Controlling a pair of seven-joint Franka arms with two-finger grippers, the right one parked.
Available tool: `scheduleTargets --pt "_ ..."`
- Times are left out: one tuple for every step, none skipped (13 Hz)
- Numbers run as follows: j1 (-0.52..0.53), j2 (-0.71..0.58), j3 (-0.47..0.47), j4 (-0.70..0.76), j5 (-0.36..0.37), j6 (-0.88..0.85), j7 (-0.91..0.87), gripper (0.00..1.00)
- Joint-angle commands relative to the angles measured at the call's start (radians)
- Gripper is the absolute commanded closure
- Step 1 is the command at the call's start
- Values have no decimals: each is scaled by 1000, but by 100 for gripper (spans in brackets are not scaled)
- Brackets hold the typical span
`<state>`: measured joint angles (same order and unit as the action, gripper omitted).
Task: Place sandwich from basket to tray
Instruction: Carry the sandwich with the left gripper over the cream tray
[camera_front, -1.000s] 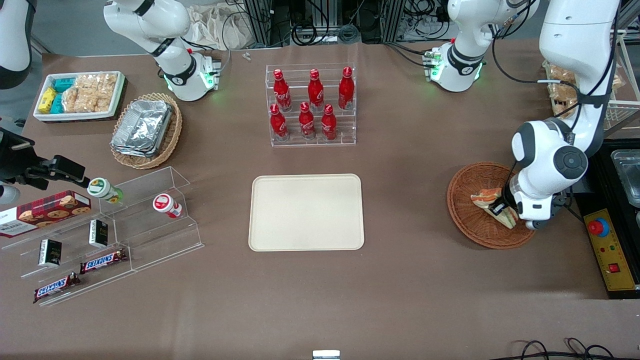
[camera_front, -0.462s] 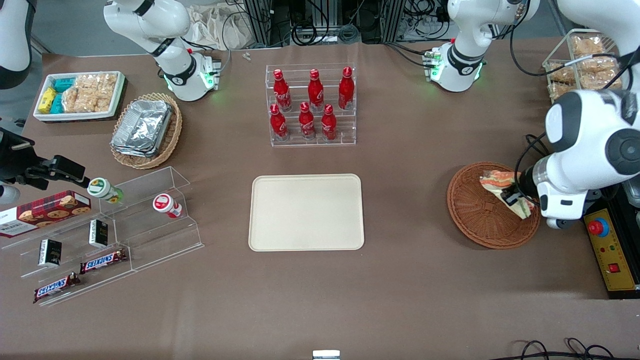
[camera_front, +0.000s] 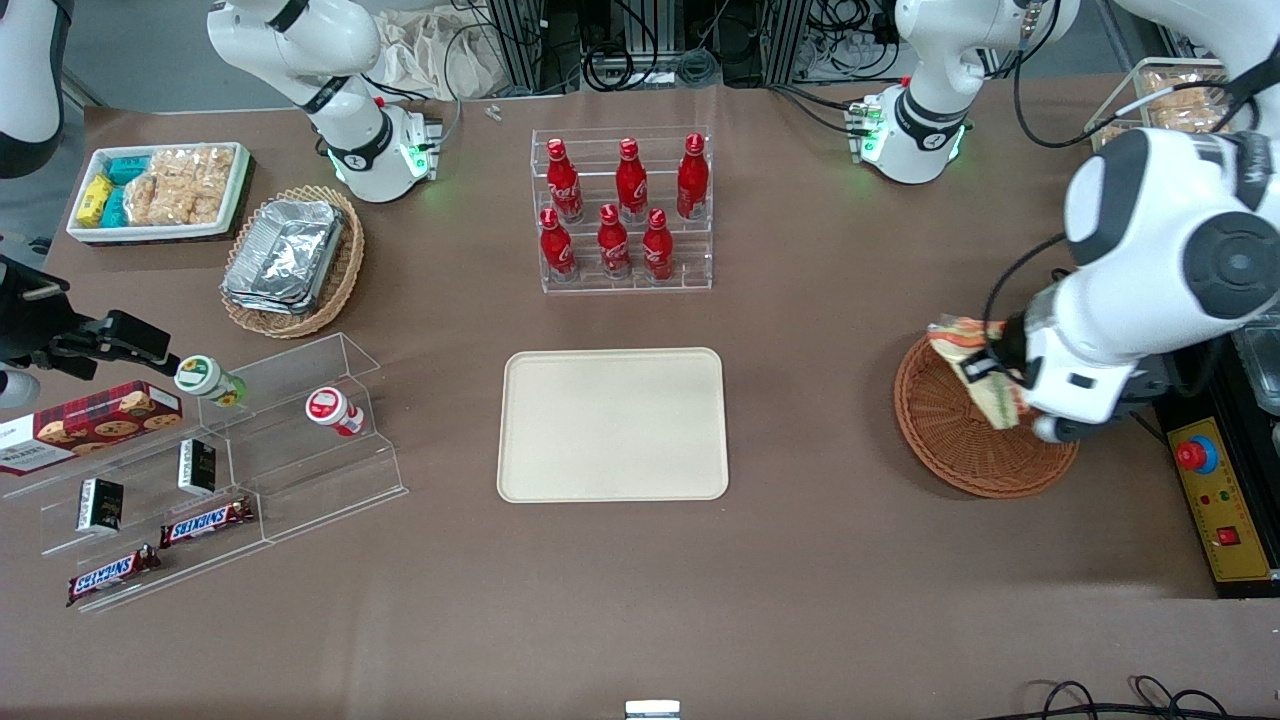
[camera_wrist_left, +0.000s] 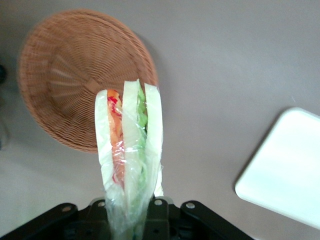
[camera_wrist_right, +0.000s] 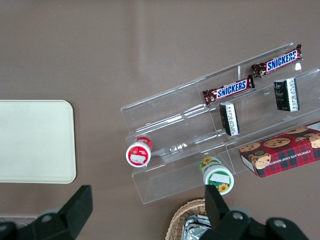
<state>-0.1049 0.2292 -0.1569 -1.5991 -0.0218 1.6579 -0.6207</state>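
My left gripper is shut on the sandwich, a wrapped wedge of pale bread with green, orange and red layers, and holds it up above the reddish-brown wicker basket. The wrist view shows the sandwich standing out from the gripper, with the basket empty below it. The cream tray lies flat at the table's middle, toward the parked arm's end from the basket; a corner of the tray shows in the wrist view.
A clear rack of red bottles stands farther from the front camera than the tray. A control box with a red button sits beside the basket. An acrylic snack shelf, a tan basket of foil containers and a white snack bin lie toward the parked arm's end.
The gripper has lifted the sandwich out of the basket and then carried it a little toward the tray. The basket is now empty.
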Motion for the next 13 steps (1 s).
scheduleTargets --pt "-42 61 -91 45 -7 2 12 89" --pt "-76 77 -107 47 -6 35 12 89" --pt "-123 106 -107 47 -6 63 12 89" --pt "-168 139 -107 47 -4 89 15 89" --pt "-206 175 -107 51 -4 132 10 89" --pt "-243 221 -107 56 -3 182 10 89" --pt "-271 267 -105 70 0 231 13 89" --pt "-289 315 -105 85 6 258 16 89" --pt "-295 356 -107 99 26 276 21 89" --pt "-317 395 -107 120 57 305 21 89" --pt "-344 421 -105 122 89 340 13 90" --pt "-354 445 -105 120 115 392 12 90" --pt "-355 475 -105 119 131 452 10 90"
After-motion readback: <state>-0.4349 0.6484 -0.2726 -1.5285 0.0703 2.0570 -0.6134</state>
